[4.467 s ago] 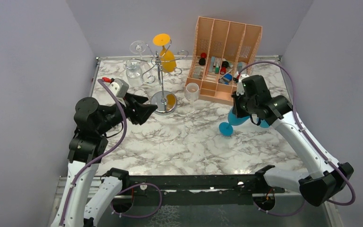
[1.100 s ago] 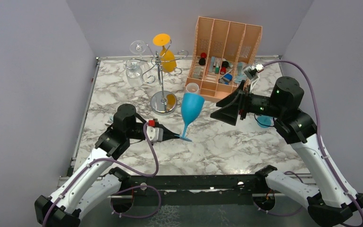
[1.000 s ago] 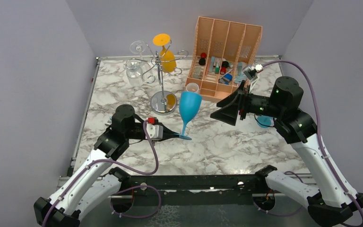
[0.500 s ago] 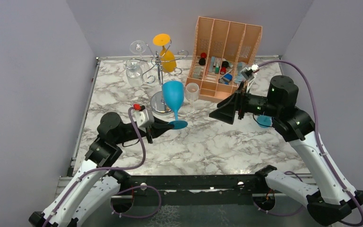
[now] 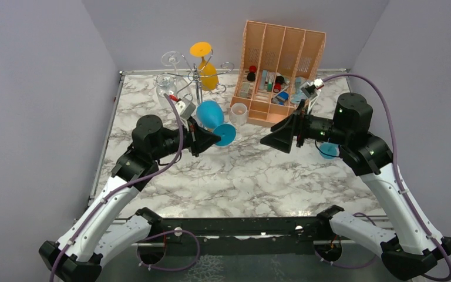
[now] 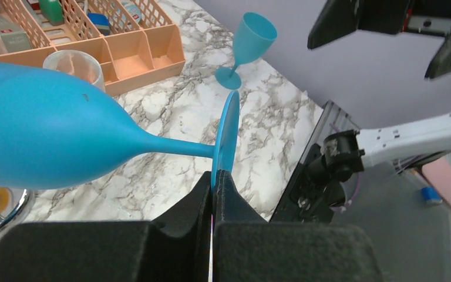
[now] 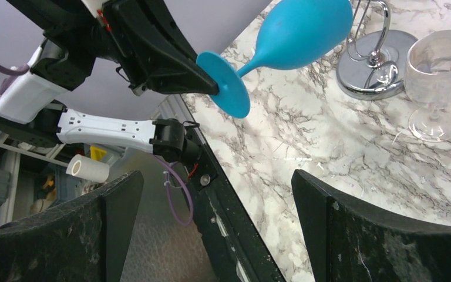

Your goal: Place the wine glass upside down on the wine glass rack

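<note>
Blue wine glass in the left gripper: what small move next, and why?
Probably roll the left gripper until the bowl points down: it pinches the foot's rim, and the blue wine glass lies sideways near the wine glass rack, not yet inverted.

The top view looks down from above and behind the arm bases, far enough to take in the whole marble table (image 5: pixel 241 176); the left wrist view sits close behind the left gripper (image 6: pixel 212 176), facing out past its fingertips toward the right arm; the right wrist view sits behind the right gripper (image 7: pixel 216 176), looking between its fingers back at the left gripper; all three share the wine glass (image 7: pixel 302 29) at the left fingertips.
</note>
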Motion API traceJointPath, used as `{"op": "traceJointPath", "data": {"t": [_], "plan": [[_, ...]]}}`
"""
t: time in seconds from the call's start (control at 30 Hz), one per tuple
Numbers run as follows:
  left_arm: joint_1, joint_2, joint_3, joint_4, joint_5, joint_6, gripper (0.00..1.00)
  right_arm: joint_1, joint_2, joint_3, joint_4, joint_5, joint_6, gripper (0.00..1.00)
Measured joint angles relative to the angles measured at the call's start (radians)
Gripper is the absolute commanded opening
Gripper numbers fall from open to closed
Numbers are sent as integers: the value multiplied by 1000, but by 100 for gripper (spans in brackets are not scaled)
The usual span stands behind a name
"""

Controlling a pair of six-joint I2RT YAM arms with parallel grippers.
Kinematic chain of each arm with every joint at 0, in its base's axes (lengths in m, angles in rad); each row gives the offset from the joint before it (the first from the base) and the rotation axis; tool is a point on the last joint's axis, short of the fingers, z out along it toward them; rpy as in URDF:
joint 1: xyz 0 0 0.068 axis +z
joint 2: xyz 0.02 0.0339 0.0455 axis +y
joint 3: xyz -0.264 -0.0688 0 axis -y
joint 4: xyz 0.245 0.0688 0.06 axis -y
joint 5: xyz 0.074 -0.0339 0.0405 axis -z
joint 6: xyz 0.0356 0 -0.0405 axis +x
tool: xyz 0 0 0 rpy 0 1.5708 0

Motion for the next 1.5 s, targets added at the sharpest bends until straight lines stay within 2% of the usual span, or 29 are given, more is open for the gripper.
{"op": "traceJointPath", "data": {"t": [0.2,0.5,0.73,1.17,1.5], "plan": [[0,67,83,-32,-79,-141,0,0,-10,0,0,4,1,100],[1,69,201,-98,-324,-430,0,0,-43,-9,12,10,26,100],[0,135,330,-161,-418,-563,0,0,-61,-48,34,11,65,100],[1,153,332,-204,-591,-713,0,0,-97,-74,48,31,80,100],[1,199,332,-198,-674,-766,0,0,-101,-84,59,30,80,100]]}}
